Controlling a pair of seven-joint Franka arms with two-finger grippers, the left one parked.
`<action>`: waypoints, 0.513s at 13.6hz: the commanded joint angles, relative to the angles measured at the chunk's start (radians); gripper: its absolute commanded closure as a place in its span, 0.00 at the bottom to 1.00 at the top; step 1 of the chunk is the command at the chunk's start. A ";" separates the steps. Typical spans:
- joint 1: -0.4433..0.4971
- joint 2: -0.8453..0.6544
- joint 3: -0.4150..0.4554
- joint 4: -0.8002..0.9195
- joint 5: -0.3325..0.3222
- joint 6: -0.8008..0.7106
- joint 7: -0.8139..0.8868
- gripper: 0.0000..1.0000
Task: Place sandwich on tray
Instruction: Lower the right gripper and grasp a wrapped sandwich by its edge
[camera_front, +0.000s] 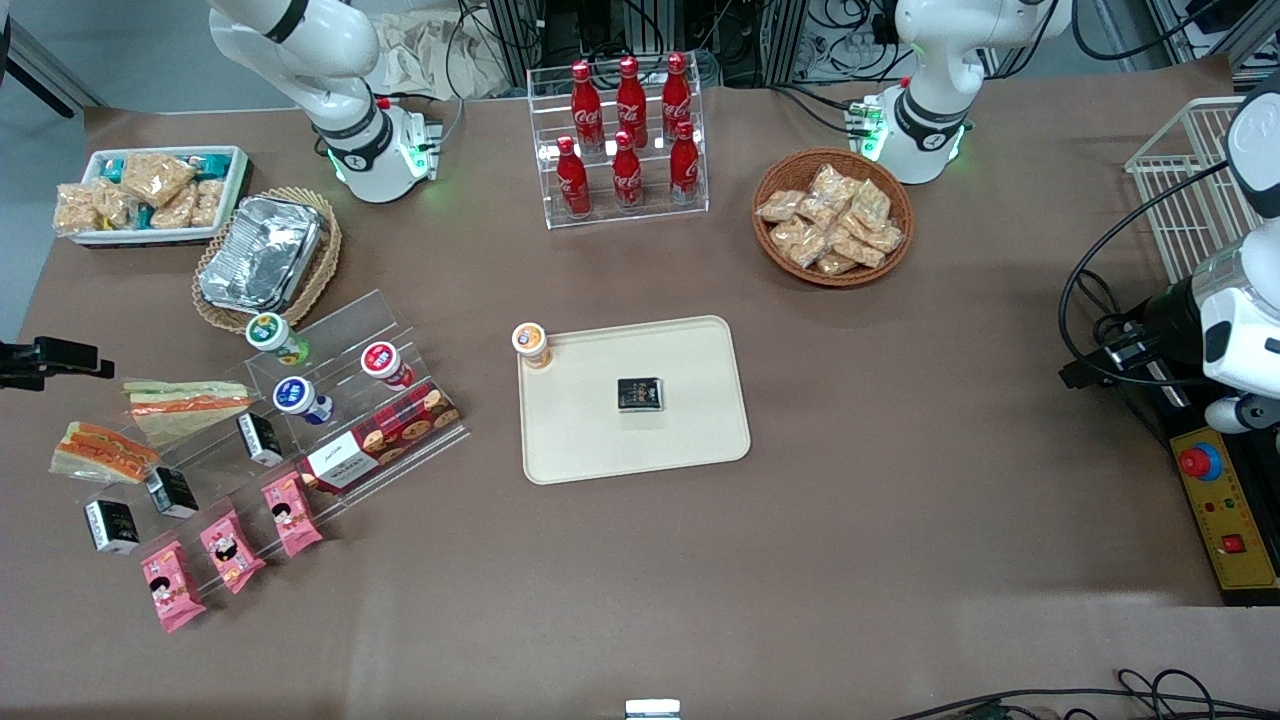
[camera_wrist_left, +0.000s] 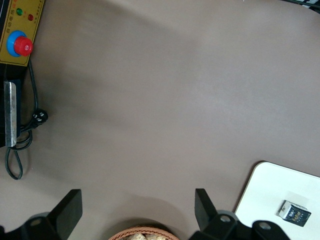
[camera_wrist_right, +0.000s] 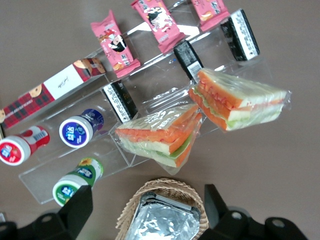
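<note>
The sandwich (camera_wrist_right: 240, 100), a film-wrapped wedge with orange-red and green layers, lay on the acrylic display stand (camera_front: 350, 400), beside a paler second wedge (camera_wrist_right: 160, 135). The gripper (camera_wrist_right: 145, 210) hovered above the foil container (camera_wrist_right: 165, 220), jaws spread wide and empty. The tray (camera_front: 690, 440) sat mid-counter. The sandwich appeared light, soft and slippery-wrapped; a gentle grasp across its bread faces seemed advisable.

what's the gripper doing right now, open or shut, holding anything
Gripper: open and empty, hovering above the foil container, near the sandwich, not touching it.
</note>
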 joint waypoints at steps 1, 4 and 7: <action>0.006 -0.004 0.006 0.012 -0.014 0.014 0.129 0.01; -0.013 0.027 -0.002 0.012 -0.031 0.030 0.207 0.01; -0.053 0.057 -0.031 0.004 0.006 0.100 0.485 0.01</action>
